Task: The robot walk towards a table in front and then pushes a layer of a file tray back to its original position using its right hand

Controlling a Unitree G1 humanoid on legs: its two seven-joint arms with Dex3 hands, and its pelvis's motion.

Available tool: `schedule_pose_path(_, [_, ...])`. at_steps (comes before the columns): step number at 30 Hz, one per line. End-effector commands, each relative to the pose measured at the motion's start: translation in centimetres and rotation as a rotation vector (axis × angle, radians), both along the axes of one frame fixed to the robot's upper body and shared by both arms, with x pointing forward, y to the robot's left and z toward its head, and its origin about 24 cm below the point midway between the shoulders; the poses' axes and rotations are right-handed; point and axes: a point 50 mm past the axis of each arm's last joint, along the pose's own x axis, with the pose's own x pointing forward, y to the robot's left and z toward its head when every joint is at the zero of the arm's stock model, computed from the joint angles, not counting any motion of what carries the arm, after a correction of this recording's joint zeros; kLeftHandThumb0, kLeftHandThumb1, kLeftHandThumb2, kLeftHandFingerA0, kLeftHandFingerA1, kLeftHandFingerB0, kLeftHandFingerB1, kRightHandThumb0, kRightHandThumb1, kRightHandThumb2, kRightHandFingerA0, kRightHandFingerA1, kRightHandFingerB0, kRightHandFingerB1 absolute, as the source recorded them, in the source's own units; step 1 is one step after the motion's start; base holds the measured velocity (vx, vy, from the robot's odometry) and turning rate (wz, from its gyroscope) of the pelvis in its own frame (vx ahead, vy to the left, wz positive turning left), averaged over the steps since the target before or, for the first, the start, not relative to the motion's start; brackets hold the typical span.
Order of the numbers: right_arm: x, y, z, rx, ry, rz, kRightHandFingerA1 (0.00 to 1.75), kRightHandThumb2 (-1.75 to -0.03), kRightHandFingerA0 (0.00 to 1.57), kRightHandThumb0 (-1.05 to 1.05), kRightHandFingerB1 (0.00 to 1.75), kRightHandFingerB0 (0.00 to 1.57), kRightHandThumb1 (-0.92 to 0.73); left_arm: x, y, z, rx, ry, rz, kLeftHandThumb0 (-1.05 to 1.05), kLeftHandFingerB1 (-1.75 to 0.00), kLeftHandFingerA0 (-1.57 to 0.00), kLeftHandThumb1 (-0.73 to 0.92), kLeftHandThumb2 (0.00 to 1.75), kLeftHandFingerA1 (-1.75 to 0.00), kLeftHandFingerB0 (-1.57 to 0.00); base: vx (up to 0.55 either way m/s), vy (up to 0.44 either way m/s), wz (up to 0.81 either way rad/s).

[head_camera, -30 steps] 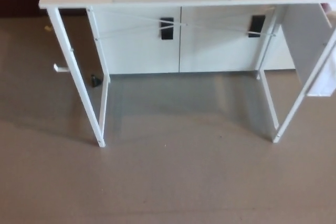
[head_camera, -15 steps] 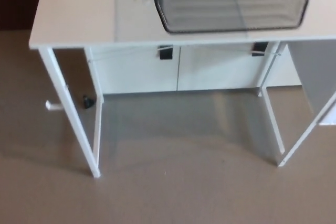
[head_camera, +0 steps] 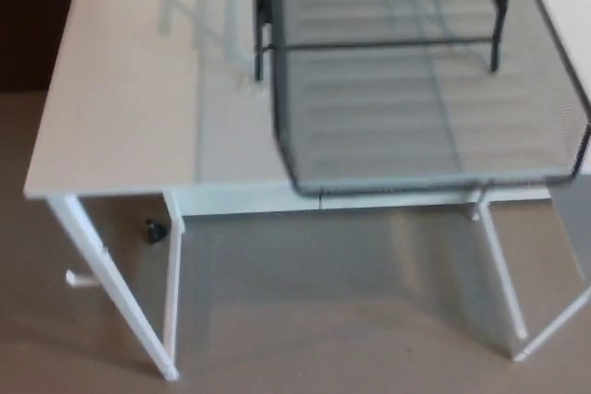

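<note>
Mesh of a dark file tray filled the upper right of the head view, its lowest layer drawn forward so that the front lip overhung the near edge of the white counter. That layer sat well out from the black upright posts of the frame behind it, which is why the job remained open: it had yet to be slid back under the tier above. The tray stood toward the right half of the counter, a placement that suited a push from the robot's right side. Neither hand appeared anywhere in the view, so whether their fingers were spread or pressed together could not be told. Below the counter, white legs ran down to a brown floor, and a small dark object lay on that floor near the left legs; what it was could not be made out. Judging by how far the counter's edge sat from the bottom of the view, the walk-up looked still under way, and the push would call for the right hand to meet the projecting front lip squarely, lest the light tray skid or twist.
</note>
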Motion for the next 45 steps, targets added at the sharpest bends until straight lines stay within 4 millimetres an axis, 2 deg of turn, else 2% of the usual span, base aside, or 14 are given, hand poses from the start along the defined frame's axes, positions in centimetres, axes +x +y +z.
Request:
schedule_pose_path(1, [-0.5, -0.2, -0.1, -0.023, 0.025, 0.008, 0.49, -0.60, 0.63, -0.39, 0.39, 0.46, -0.66, -0.6, 0.3, 0.1, 0.010, 0.022, -0.004, -0.25, -0.38, -0.55, 0.64, 0.59, -0.42, -0.44, 0.38, -0.062, -0.03])
schedule_pose_path(14, [-0.5, -0.3, -0.1, -0.024, 0.022, 0.021, 0.47, -0.59, 0.62, -0.40, 0.39, 0.44, -0.65, -0.5, 0.2, 0.1, 0.006, 0.028, -0.010, -0.23, -0.39, -0.54, 0.65, 0.60, -0.42, -0.44, 0.27, 0.090, -0.17])
schedule_pose_path(17, [-0.8, -0.3, -0.2, -0.033, 0.030, 0.021, 0.50, -0.60, 0.65, -0.40, 0.39, 0.46, -0.66, -0.8, -0.5, 0.1, -0.030, 0.047, -0.048, -0.24, -0.39, -0.52, 0.64, 0.60, -0.42, -0.43, 0.11, 0.128, 0.00])
schedule_pose_path(22, [-0.9, -0.1, -0.2, -0.021, 0.033, 0.022, 0.46, -0.59, 0.61, -0.40, 0.38, 0.45, -0.65, -1.2, -1.4, -0.2, -0.026, 0.073, -0.105, -0.24, -0.38, -0.51, 0.65, 0.59, -0.41, -0.44, 0.00, 0.000, 0.00])
schedule_pose_path(23, [-1.0, 0.0, -0.2, -0.016, 0.030, 0.023, 0.46, -0.59, 0.61, -0.38, 0.39, 0.45, -0.65, -1.3, -1.7, -0.3, -0.006, 0.106, -0.165, -0.28, -0.37, -0.49, 0.68, 0.60, -0.39, -0.44, 0.00, 0.000, 0.00])
schedule_pose_path(24, [-1.0, 0.0, -0.2, -0.019, 0.029, 0.028, 0.48, -0.59, 0.62, -0.39, 0.39, 0.45, -0.66, -1.3, -1.8, -0.3, 0.008, 0.125, -0.180, -0.35, -0.47, -0.45, 0.53, 0.78, -0.51, -0.37, 0.00, 0.000, 0.00])
schedule_pose_path(31, [-0.9, 0.1, -0.1, -0.017, 0.024, 0.034, 0.47, -0.59, 0.60, -0.39, 0.39, 0.44, -0.66, -1.6, -2.5, -0.3, 0.014, 0.232, -0.338, -0.38, -0.47, -0.41, 0.56, 0.80, -0.50, -0.36, -0.02, -0.166, 0.04])
schedule_pose_path(37, [-0.5, 0.1, 0.0, -0.022, 0.013, 0.045, 0.46, -0.59, 0.59, -0.38, 0.39, 0.44, -0.66, -1.4, -3.7, 0.0, -0.014, 0.216, -0.309, -0.36, -0.47, -0.41, 0.57, 0.80, -0.50, -0.35, -0.02, -0.004, -0.05])
schedule_pose_path(45, [0.0, 0.5, 0.3, -0.030, -0.018, 0.075, 0.47, -0.60, 0.60, -0.40, 0.38, 0.44, -0.67, -0.7, -4.3, 0.3, -0.027, 0.163, -0.204, -0.33, -0.48, -0.44, 0.54, 0.79, -0.51, -0.37, -0.07, 0.126, 0.06])
